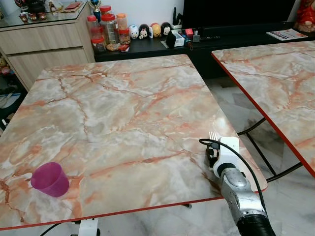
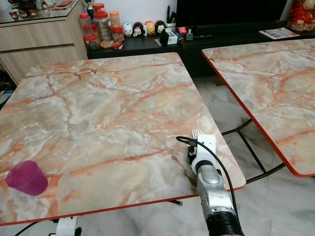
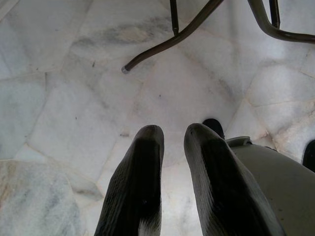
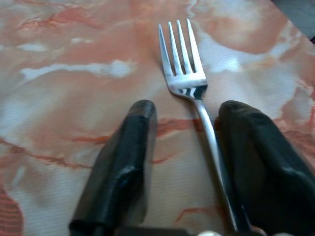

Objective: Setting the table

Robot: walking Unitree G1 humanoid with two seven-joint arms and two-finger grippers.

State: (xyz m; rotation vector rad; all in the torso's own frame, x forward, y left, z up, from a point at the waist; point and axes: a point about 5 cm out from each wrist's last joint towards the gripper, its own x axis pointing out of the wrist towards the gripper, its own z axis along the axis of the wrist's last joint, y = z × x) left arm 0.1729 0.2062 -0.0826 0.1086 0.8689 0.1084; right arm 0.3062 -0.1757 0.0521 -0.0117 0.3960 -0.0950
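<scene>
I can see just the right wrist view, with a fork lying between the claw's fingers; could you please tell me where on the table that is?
Observer: The right claw and fork are near the table's front right corner, by the red edge.
Operator: Thank you. Is anything else set on that table?
Observer: A purple cup stands near the front left corner, far from the fork.
Operator: And where is the left claw, please?
Observer: The left claw points down at the marble floor, beside a table leg, holding nothing.
</scene>
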